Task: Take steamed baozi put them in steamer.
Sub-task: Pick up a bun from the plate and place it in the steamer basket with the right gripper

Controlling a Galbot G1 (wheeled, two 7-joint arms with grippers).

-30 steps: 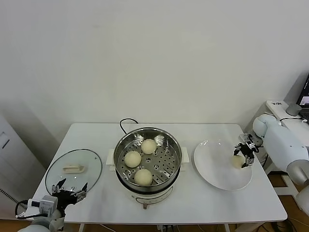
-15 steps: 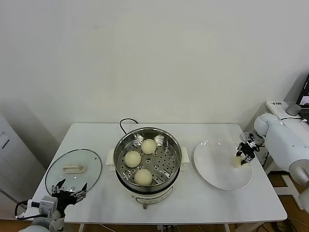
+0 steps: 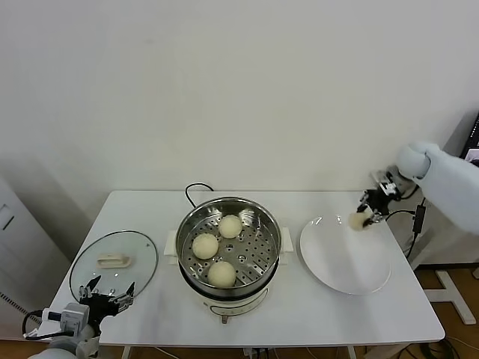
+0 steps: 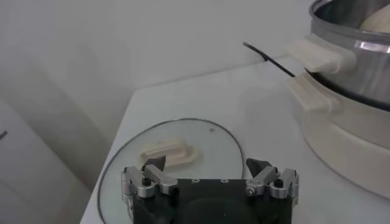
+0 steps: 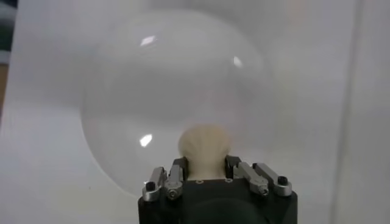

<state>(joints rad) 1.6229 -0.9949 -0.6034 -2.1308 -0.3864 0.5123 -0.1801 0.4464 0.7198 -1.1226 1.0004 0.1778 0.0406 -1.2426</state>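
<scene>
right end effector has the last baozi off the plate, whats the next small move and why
Probably carry it left toward the steamer: the right end effector is shut on the baozi, held above the plate, and the tray shows bare space on its right beside three buns.

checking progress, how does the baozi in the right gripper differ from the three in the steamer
The held baozi is clamped by the right gripper, lifted above the white plate; the three baozi rest loose on the steamer tray. All look alike: round, cream-white.
</scene>
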